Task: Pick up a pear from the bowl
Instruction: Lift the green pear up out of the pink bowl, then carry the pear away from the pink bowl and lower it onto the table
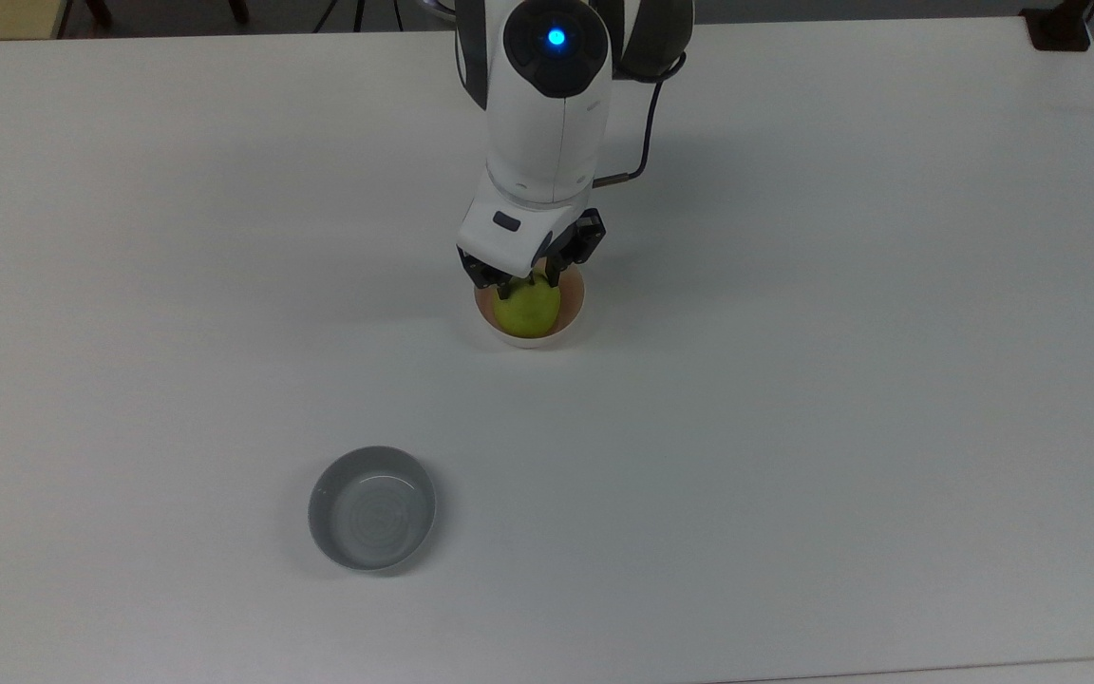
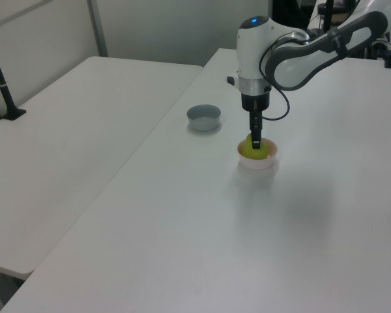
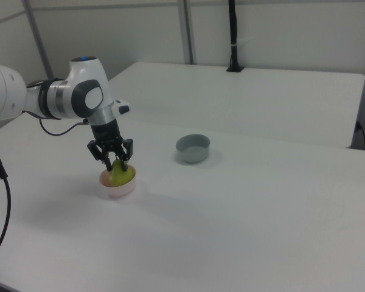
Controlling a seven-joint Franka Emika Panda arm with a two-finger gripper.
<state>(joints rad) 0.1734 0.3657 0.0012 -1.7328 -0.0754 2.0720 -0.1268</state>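
Now 1 pear (image 1: 527,311) sits in 1 pink bowl (image 1: 574,317) mid-table, nearer the top view's far edge; 1 gripper (image 1: 528,277) clasps its top. 1 grey bowl (image 1: 372,508) stands well apart.

pear (image 1: 527,311) in bowl (image 1: 574,318), hand (image 1: 526,276) above

You are in a lab or test room: a robot arm (image 2: 293,52) over a plain white table (image 1: 794,380), bare partition walls (image 3: 280,30), clamped camera pole (image 3: 233,36).
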